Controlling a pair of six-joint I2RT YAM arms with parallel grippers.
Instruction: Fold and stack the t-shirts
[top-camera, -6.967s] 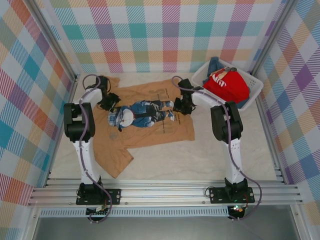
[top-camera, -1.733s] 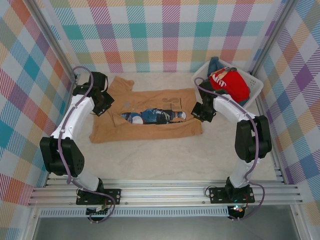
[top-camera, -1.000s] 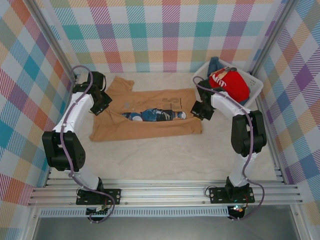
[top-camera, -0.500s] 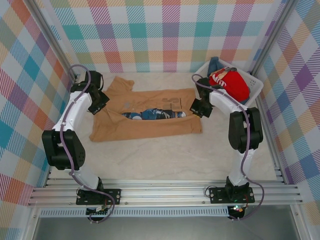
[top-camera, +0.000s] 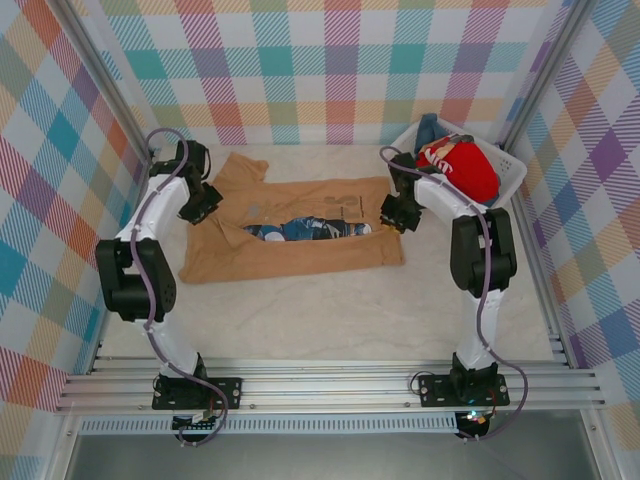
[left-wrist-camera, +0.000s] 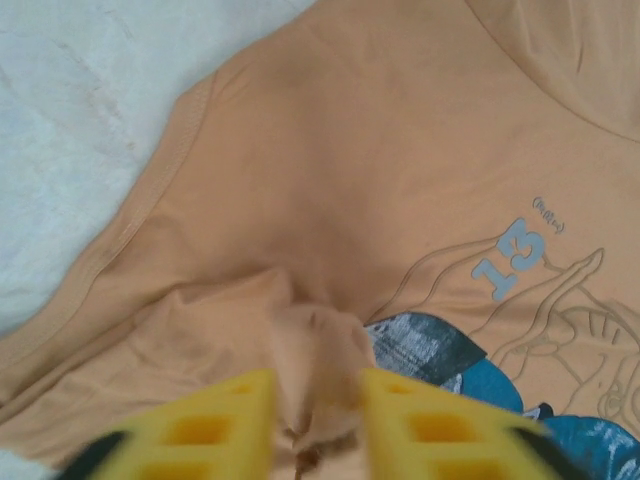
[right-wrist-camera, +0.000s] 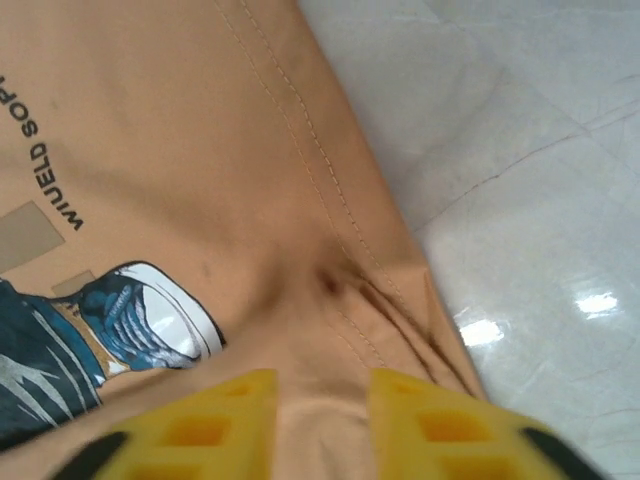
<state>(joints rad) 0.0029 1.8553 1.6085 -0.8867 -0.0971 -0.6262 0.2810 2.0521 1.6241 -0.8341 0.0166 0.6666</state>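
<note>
The tan t-shirt (top-camera: 300, 255) lies folded lengthwise on the table, with a strip of its blue figure print (top-camera: 300, 229) showing along the fold. My left gripper (top-camera: 205, 205) is at the shirt's left end and my right gripper (top-camera: 393, 215) at its right end. In the left wrist view the yellow fingers of my left gripper (left-wrist-camera: 318, 420) stand apart, with a loose hump of tan cloth (left-wrist-camera: 350, 180) between them. My right gripper (right-wrist-camera: 322, 420) is also open over the hemmed edge of the tan cloth (right-wrist-camera: 200, 150). A red t-shirt (top-camera: 462, 168) and a blue one (top-camera: 428, 128) lie in the basket.
The white lattice basket (top-camera: 517, 175) stands at the back right corner, close behind my right arm. Bare pale table (top-camera: 330, 320) stretches in front of the shirt. Checked walls close in the left, back and right sides.
Both grippers moved a little apart sideways, and their jaws, shut on the cloth before, have parted. The print strip is narrower.
</note>
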